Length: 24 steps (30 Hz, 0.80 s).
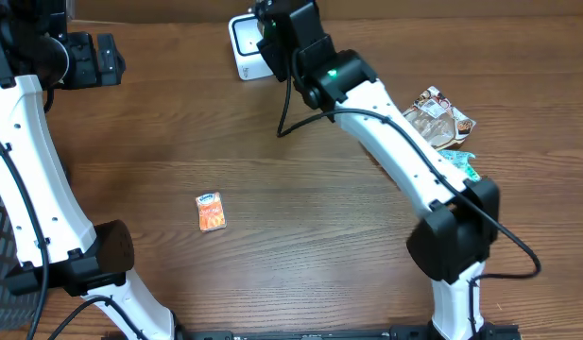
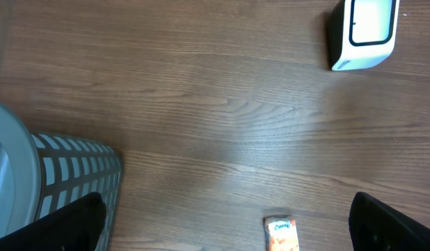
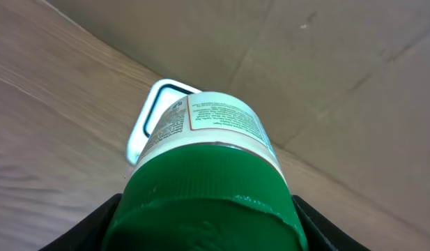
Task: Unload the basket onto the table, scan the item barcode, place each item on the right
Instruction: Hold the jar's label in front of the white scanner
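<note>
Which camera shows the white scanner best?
Left wrist: the scanner sits unobstructed at top right. Overhead, the right arm covers part of it; the right wrist view shows only its edge behind the green-capped bottle.

Items present: two robot arms (left arm, right arm), one white scanner, one green-capped bottle, one orange packet, two wrappers (brown wrapper, teal wrapper), and one slatted basket.

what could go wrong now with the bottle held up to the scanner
No barcode shows on the bottle; it may not face the scanner, so the scan could miss. The right fingers seem to hold only the green cap, so the bottle might twist or slip. It sits close to the scanner and could nudge it.
</note>
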Each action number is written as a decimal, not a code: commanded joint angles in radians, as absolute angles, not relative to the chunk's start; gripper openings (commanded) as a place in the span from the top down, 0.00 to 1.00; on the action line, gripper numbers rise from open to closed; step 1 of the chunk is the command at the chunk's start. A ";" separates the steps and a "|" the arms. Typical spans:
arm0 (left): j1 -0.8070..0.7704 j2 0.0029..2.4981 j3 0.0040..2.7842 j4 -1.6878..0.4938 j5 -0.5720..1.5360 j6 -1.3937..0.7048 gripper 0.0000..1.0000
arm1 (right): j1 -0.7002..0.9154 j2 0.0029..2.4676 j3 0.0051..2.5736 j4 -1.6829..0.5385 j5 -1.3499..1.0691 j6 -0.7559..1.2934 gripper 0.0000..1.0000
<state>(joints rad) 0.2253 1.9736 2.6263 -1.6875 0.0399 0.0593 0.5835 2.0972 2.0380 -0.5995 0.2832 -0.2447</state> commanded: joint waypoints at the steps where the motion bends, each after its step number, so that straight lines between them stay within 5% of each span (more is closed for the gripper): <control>1: 0.231 1.969 2.628 -1.689 0.034 0.072 0.01 | 0.583 2.110 2.041 -0.520 0.332 -0.403 0.64; 14: 0.231 1.969 2.628 -1.689 0.034 0.072 0.00 | 0.579 2.314 2.041 0.136 0.331 -0.737 0.67; 24: 0.231 1.969 2.628 -1.689 0.034 0.072 0.00 | 0.579 2.541 2.041 0.377 0.340 -1.099 0.60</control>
<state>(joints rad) 0.2253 1.9736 2.6263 -1.6875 0.0399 0.0593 0.5823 2.5214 2.0251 0.3302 0.3225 -0.9508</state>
